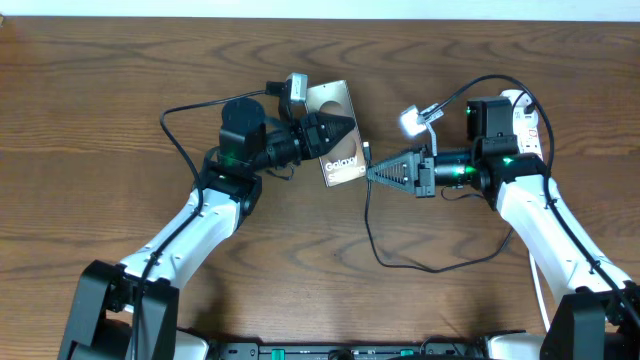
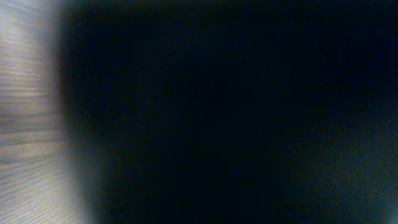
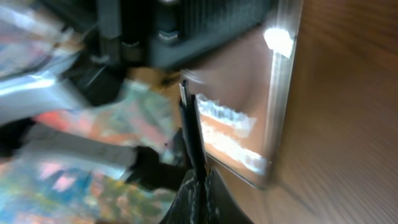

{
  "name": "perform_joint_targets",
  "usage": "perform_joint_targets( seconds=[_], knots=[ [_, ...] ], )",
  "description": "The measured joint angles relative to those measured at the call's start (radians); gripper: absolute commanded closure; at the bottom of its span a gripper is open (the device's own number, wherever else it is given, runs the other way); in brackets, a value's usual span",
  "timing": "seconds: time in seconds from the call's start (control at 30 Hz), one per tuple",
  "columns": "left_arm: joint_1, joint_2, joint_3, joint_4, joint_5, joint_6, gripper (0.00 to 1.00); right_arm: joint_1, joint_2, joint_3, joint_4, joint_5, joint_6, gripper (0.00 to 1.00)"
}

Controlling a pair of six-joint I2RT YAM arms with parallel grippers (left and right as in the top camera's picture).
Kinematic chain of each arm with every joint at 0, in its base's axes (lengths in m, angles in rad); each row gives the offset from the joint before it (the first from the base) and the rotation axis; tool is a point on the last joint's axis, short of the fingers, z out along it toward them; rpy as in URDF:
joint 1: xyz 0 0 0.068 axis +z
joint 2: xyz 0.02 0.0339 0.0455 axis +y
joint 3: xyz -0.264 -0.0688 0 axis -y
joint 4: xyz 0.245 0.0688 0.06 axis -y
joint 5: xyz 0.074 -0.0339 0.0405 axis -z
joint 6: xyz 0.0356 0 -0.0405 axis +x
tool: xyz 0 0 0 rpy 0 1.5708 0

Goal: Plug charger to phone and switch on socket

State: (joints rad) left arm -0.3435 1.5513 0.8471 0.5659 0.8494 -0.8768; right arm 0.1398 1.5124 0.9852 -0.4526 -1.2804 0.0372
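Note:
The phone, a bronze slab with white "Galaxy" lettering, sits tilted above the table's middle with my left gripper shut on its upper part. The left wrist view is almost wholly dark and blurred. My right gripper is shut on the charger's black connector, whose tip stands just off the phone's right edge. In the right wrist view the connector sticks up from my right gripper in front of the phone's glossy face. The socket, a white strip, lies at the far right, partly hidden by my right arm.
The charger's thin black cable hangs from the right gripper and loops across the wood toward the right arm. Another black wire arcs behind the left arm. The table top is dark brown wood.

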Motion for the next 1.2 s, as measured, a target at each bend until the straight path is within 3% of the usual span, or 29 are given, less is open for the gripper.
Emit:
perform_joint_targets(
  seconds=[0.27, 0.5, 0.67, 0.87, 0.93, 1.03, 1.2],
  knots=[
    [-0.001, -0.002, -0.001, -0.4, -0.265, 0.159, 0.93, 0.002, 0.002, -0.001, -0.266, 0.568, 0.044, 0.99],
    [-0.001, -0.001, -0.001, -0.497, -0.437, 0.209, 0.93, 0.019, 0.014, -0.004, -0.447, 1.11, 0.217, 0.99],
    [-0.001, -0.001, -0.001, -0.523, -0.459, 0.224, 0.93, 0.066, 0.091, -0.004, -0.462, 1.231, 0.256, 0.99],
    [-0.001, -0.001, -0.001, -0.528, -0.463, 0.231, 0.93, 0.102, 0.238, -0.006, -0.357, 1.278, 0.269, 0.98],
    [-0.001, -0.001, -0.001, -0.53, -0.464, 0.231, 0.92, 0.101, 0.256, -0.003, -0.343, 1.281, 0.271, 0.91],
    [-0.001, -0.001, -0.001, -0.532, -0.465, 0.232, 0.93, 0.101, 0.262, 0.0, -0.332, 1.281, 0.278, 0.67],
    [-0.001, -0.001, -0.001, -0.534, -0.464, 0.233, 0.93, 0.1, 0.275, 0.014, -0.327, 1.289, 0.291, 0.7]
  ],
)
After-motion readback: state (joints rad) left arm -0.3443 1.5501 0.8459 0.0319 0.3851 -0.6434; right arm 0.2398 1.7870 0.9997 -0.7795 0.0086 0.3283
